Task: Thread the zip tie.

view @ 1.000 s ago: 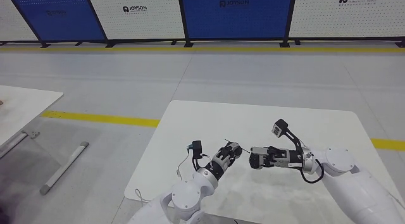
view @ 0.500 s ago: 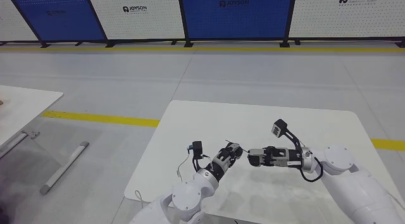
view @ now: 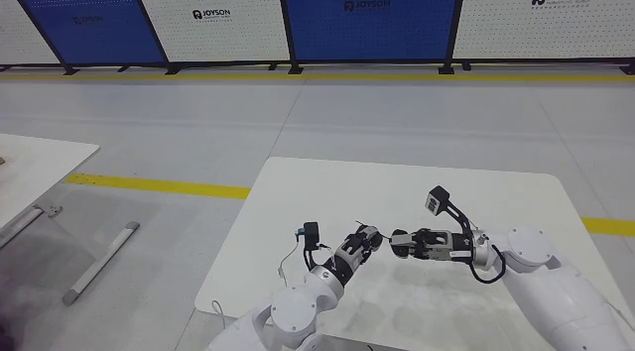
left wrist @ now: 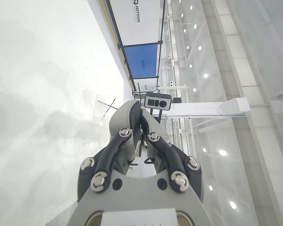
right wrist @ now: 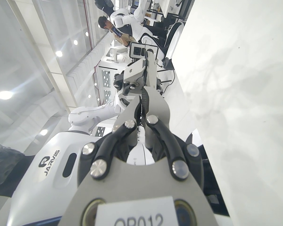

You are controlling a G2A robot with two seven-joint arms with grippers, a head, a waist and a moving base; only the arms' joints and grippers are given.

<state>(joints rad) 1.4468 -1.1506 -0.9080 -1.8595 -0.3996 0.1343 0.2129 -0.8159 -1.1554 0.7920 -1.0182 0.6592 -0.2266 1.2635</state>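
Pegboard panels (view: 372,4) stand behind the grey floor (view: 298,123)

Zip tie (left wrist: 139,92): thin black strap
Pinched between the closed fingers of the left gripper (left wrist: 139,108), free end projecting straight past the fingertips

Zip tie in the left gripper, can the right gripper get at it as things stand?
Probably yes: the right gripper faces the left gripper tip to tip above the table, with nothing between them. The zip tie sticks out past the left gripper's tip, though the right gripper is shut.
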